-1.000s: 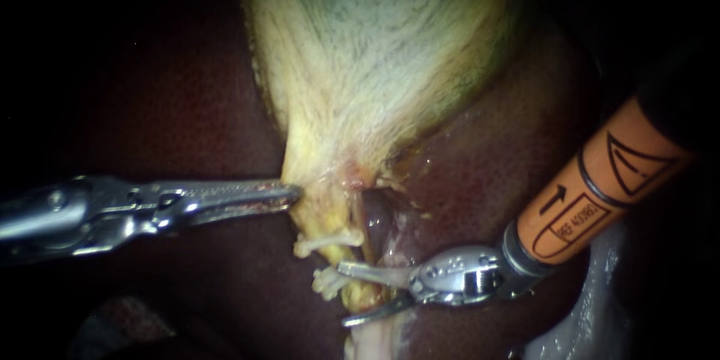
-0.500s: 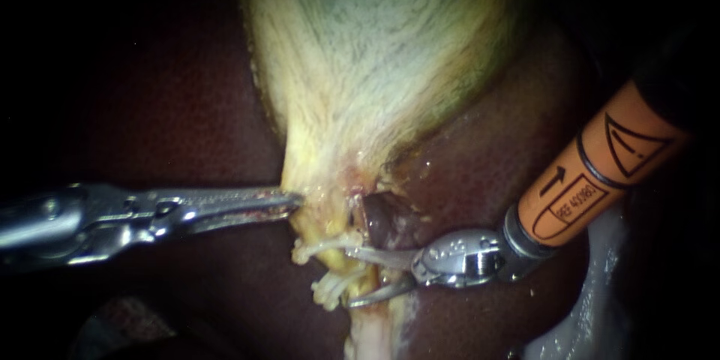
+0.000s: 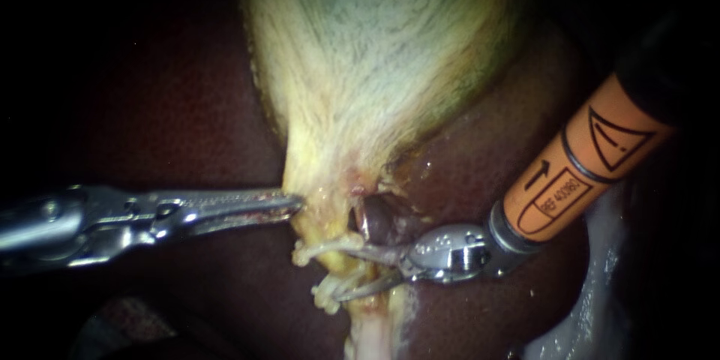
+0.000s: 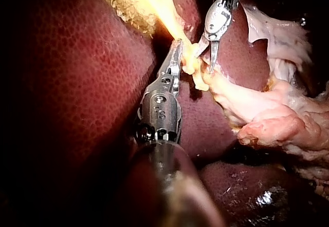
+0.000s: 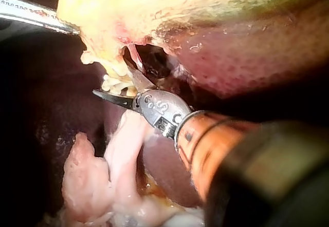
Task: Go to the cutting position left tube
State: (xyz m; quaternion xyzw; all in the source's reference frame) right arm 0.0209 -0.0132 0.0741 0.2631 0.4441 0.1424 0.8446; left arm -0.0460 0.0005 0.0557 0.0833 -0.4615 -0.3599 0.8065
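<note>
The pale yellow gallbladder (image 3: pixel 375 67) narrows down to a yellowish left tube (image 3: pixel 328 217) that carries two whitish clips, an upper one (image 3: pixel 326 244) and a lower one (image 3: pixel 328 294). My right instrument (image 3: pixel 351 274), with an orange-banded shaft, has thin blades standing open. The tube lies between them, in the stretch between the two clips. The right wrist view shows the same open blades (image 5: pixel 121 87) beside the clips (image 5: pixel 110 83). My left instrument (image 3: pixel 291 199) is shut on the edge of the gallbladder's neck, as the left wrist view (image 4: pixel 178 50) also shows.
Dark red liver (image 3: pixel 187 120) surrounds the gallbladder on both sides. A dark hole (image 3: pixel 375 223) opens just right of the tube. Pale loose tissue (image 4: pixel 267 114) hangs beyond the clips, and a whitish fold (image 3: pixel 592 307) lies under my right shaft.
My right instrument has slid leftward and slightly up onto the tube, its blades now narrower and between the clips. The left instrument has kept its hold and place.
</note>
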